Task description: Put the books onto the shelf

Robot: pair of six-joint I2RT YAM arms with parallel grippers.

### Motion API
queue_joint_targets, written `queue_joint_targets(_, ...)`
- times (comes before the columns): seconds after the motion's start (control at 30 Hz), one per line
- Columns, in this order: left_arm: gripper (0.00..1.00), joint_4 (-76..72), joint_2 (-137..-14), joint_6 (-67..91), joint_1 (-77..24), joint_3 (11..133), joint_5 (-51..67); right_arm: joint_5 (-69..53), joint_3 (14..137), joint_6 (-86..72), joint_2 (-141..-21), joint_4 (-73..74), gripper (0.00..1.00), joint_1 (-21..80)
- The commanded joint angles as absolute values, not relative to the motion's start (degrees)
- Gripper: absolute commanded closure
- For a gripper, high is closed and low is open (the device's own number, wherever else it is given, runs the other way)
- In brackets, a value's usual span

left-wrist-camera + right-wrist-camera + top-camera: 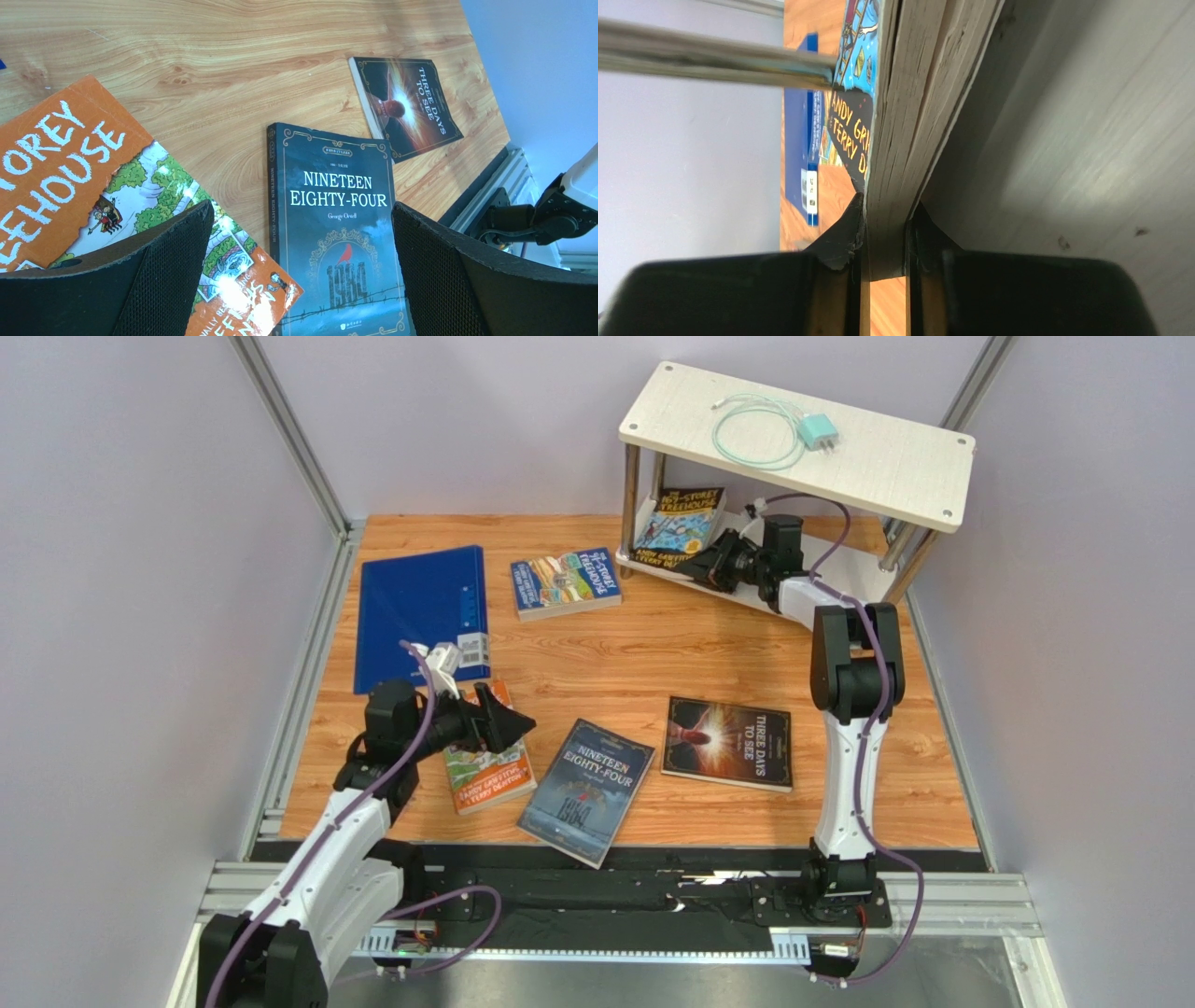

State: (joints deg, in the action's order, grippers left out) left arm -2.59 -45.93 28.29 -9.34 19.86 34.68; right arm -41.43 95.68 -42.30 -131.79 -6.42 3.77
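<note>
Your right gripper (723, 557) is closed tight on the page edge of a blue Treehouse book (679, 520). In the right wrist view the two fingers (844, 234) pinch the block of pages from both sides. That book sits on the lower board of the shelf (842, 462), which stands at 1 o'clock on the table, and leans against the left metal post. A mint charger with its cable (818, 433) lies on the top board.

Your left gripper (484, 717) has its jaws spread wide with nothing between them. It sits over the upper edge of the orange Treehouse book (491, 773) at 8 o'clock; it does not touch the cover. Just right of that book, at 6 to 7 o'clock, lies Nineteen Eighty-Four (586, 791), with Three Days to See (728, 744) at 4 o'clock, apart from it. The second blue Treehouse book (565, 581) lies flat at 11 o'clock, and the blue folder (418, 613) at 10 o'clock.
</note>
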Motion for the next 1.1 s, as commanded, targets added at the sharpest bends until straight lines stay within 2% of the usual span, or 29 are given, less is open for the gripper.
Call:
queue_joint_targets(0.0,0.00,-6.06,-46.14,29.18,-9.49,18.72,35.77,-44.47,93.43,-39.64,-128.50,-7.30,1.00,3.43)
queue_joint_targets(0.17,0.00,-5.80,-45.88,29.27,-9.49,18.37,35.86,-45.18,96.59,-39.73,-130.51,-5.19,0.93,3.43)
queue_joint_targets(0.53,0.00,-5.01,-44.12,29.18,-9.49,17.67,35.77,-44.03,100.72,-39.20,-132.63,-1.85,0.87,3.25)
queue_joint_targets(0.8,0.00,-5.01,-43.42,29.36,-9.58,17.23,36.65,-40.35,100.64,-38.41,-132.10,1.30,0.66,3.16)
queue_joint_targets(0.9,0.00,-4.48,-42.28,29.53,-9.58,17.23,37.79,-38.24,96.87,-38.76,-129.82,0.53,0.55,2.81)
queue_joint_targets(1.03,0.00,-1.60,-39.56,29.62,-9.84,17.84,36.92,-36.74,90.02,-39.37,-125.78,-1.67,0.46,2.64)
queue_joint_targets(1.07,0.00,-0.71,-38.42,29.45,-9.93,18.10,36.57,-35.96,88.70,-39.37,-124.03,-1.58,0.40,2.55)
